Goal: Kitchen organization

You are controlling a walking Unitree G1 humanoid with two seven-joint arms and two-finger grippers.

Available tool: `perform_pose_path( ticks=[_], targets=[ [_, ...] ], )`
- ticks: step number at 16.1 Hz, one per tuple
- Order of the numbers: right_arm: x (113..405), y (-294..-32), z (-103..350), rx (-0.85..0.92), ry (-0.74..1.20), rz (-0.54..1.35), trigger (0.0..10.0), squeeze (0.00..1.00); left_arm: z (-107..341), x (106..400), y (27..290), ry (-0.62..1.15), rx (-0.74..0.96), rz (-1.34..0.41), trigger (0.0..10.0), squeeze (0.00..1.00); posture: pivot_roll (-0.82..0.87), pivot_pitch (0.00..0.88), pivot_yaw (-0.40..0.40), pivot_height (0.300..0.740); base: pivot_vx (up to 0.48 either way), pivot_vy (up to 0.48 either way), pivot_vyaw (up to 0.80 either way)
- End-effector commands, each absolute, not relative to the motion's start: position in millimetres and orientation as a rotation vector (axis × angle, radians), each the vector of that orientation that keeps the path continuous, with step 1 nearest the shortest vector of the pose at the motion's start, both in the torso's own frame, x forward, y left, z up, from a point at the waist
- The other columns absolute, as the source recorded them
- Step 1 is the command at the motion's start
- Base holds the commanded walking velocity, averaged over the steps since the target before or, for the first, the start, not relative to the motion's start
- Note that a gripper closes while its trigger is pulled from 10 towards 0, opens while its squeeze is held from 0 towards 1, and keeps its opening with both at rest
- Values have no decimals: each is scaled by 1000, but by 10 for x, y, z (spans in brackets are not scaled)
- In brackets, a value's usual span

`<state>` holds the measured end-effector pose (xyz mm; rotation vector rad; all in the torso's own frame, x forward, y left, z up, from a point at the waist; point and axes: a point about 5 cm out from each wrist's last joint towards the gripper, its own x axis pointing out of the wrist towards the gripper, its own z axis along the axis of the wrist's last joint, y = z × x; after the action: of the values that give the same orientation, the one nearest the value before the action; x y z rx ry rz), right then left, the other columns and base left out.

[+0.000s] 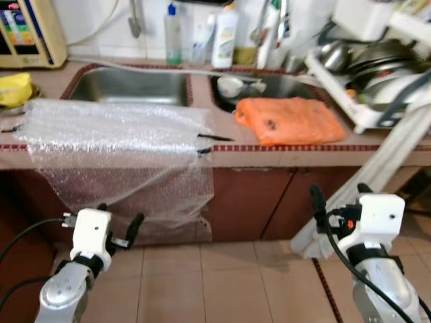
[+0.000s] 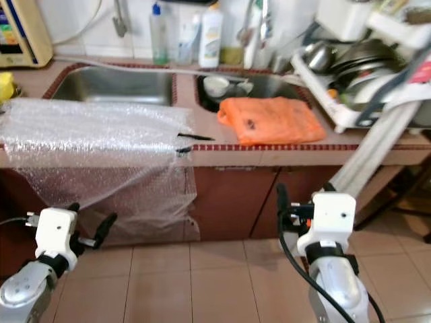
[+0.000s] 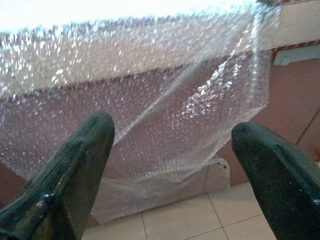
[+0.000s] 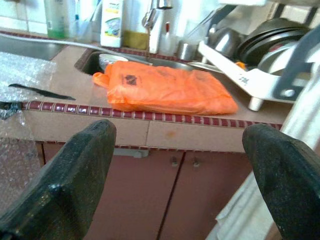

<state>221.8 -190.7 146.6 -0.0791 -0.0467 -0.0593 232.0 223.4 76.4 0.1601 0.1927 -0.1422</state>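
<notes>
Two sinks (image 1: 128,86), bubble wrap (image 1: 121,145) overhanging counter, orange bag (image 1: 291,120)

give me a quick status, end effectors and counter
Left end effector open, low, facing bubble wrap draped over counter edge. Right end effector open, facing orange plastic bag on counter. Both empty, short of the cabinets.

My two arms are silver metal tubes, each ending in a boxy white wrist block ringed by a black collar. Each hand, the left hand (image 1: 120,232) and the right hand (image 1: 339,199), carries two long, matte black, blunt-tipped fingers. Black cables loop beside both forearms, and my right wrist block shows a small red-orange spot and a dark round screw hole.
</notes>
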Motion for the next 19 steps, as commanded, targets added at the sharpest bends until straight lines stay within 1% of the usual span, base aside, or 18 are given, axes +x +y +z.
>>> perform_pose_path(
  ticks=[1, 3, 5, 9, 13, 16, 18, 19],
  targets=[
    [2219, -1935, 1444, -82, -29, -85, 10000, 0, 780, 2352, 2201, 176, 161, -157, 10000, 0, -18, 69, -26, 740, 0, 349, 0],
    [2213, -1909, 1438, -77, -29, -87, 10000, 0, 869, 2406, 2178, 150, 170, -158, 10000, 0, -19, 69, -17, 740, 0, 424, 0],
    [2210, -1913, 1436, -73, -30, -98, 10000, 0, 1045, 2448, 2077, 119, 174, -178, 10000, 0, -24, 68, -12, 740, 0, 480, 0],
    [2215, -1915, 1451, -71, -37, -106, 10000, 0, 1180, 2500, 2004, 93, 179, -176, 10000, 0, -21, 68, -10, 740, 0, 480, 0],
    [2251, -1910, 1468, -75, -43, -97, 10000, 0, 1270, 2492, 1968, 73, 197, -151, 10000, 0, -13, 69, -18, 740, 0, 445, 0],
    [2280, -1923, 1491, -80, -50, -93, 10000, 0, 1349, 2501, 1956, 24, 223, -102, 10000, 0, -11, 69, -27, 740, 0, 0, 0],
    [2309, -1916, 1519, -101, -64, -83, 10000, 0, 1408, 2565, 1920, -7, 216, -86, 10000, 0, -8, 59, -36, 740, 0, 0, 0],
    [2330, -1904, 1537, -104, -74, -76, 10000, 0, 1424, 2592, 1889, -20, 213, -90, 10000, 0, -8, 50, -41, 740, 0, 0, 700]
  ],
)
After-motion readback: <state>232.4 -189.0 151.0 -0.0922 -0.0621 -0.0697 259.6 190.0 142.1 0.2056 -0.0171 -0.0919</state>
